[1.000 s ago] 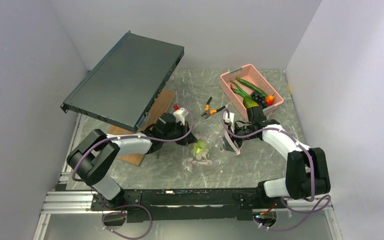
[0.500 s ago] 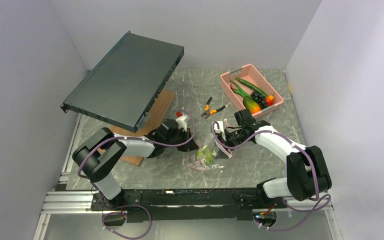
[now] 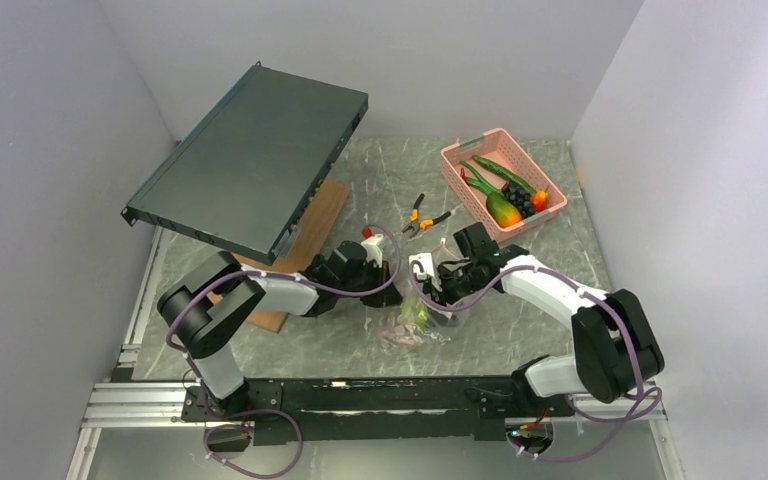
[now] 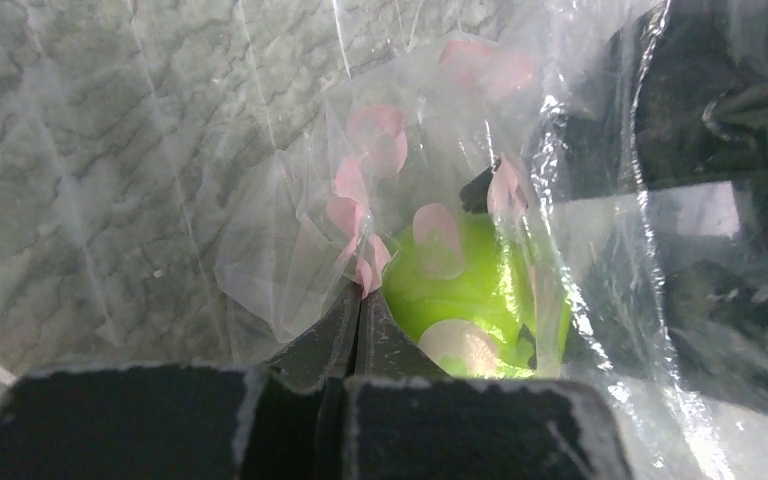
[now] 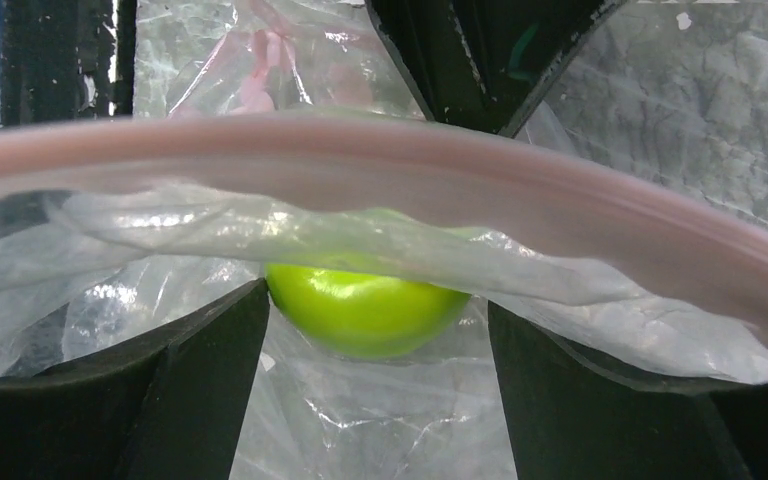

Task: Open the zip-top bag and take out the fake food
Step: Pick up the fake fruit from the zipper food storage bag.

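Observation:
The clear zip-top bag (image 3: 415, 320) lies crumpled on the table between my two grippers. A green apple (image 5: 365, 310) sits inside it and also shows in the left wrist view (image 4: 470, 290). My left gripper (image 4: 360, 292) is shut on a fold of the bag's plastic at its left side (image 3: 385, 288). My right gripper (image 5: 378, 335) is open at the bag's mouth (image 3: 430, 297), its fingers (image 5: 200, 380) wide apart with the apple just ahead between them. The pink zip strip (image 5: 410, 170) arcs across above the apple.
A pink basket (image 3: 550, 195) at the back right holds cucumbers, a mango (image 3: 501, 208), grapes and a red piece. Orange-handled pliers (image 3: 422, 217) lie behind the bag. A dark flat case (image 3: 250, 160) leans over a wooden board (image 3: 315, 225) at the left.
My right gripper has moved left from near the basket to the bag's mouth. My left gripper has shifted right and nearer. The bag has bunched up between them.

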Robot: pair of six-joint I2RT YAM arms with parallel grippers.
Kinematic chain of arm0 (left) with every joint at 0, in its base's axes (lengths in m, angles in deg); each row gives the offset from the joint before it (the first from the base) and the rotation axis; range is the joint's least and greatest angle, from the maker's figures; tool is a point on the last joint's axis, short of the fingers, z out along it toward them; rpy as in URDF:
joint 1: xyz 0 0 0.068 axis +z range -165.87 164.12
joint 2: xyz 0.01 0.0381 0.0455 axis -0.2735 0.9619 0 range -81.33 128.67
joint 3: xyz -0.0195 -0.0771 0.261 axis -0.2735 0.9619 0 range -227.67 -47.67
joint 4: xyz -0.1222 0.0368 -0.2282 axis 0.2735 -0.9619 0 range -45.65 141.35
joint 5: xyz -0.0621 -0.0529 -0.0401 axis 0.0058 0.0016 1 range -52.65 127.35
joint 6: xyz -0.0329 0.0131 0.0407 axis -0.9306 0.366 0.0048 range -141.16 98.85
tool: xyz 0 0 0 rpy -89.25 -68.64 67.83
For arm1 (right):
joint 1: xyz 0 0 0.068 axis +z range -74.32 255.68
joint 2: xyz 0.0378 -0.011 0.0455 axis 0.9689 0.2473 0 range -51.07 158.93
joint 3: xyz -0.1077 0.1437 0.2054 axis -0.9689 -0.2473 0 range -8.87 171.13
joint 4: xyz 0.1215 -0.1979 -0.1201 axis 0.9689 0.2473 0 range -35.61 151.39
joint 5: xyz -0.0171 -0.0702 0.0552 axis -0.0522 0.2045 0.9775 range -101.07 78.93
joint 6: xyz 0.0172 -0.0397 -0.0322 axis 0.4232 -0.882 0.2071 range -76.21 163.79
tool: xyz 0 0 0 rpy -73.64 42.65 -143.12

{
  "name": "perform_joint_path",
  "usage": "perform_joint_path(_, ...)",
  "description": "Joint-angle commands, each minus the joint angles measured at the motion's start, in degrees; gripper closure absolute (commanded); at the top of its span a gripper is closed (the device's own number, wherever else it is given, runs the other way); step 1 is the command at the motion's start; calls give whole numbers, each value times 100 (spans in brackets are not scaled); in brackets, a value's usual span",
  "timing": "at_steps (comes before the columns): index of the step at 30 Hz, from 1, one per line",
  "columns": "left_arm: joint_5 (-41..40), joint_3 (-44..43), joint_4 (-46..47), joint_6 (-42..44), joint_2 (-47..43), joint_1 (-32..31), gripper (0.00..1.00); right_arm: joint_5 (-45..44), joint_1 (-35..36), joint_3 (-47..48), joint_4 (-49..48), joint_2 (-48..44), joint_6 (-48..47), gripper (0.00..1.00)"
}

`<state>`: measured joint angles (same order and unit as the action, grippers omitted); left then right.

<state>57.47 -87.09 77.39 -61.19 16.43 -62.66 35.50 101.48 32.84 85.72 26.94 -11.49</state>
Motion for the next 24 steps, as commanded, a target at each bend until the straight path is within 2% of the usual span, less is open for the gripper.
perform_joint_path(1, 36, -358, 137, -26, 112, -113, 100, -298, 173, -36, -392, 76, 163, 18)
perform_joint_path(12, 53, -569, 107, -24, 297, -252, 100, -822, 489, -115, -777, 313, 506, 28)
perform_joint_path(24, 54, -490, 178, -40, 271, -270, 100, -1007, 745, -71, -653, 566, 361, 22)
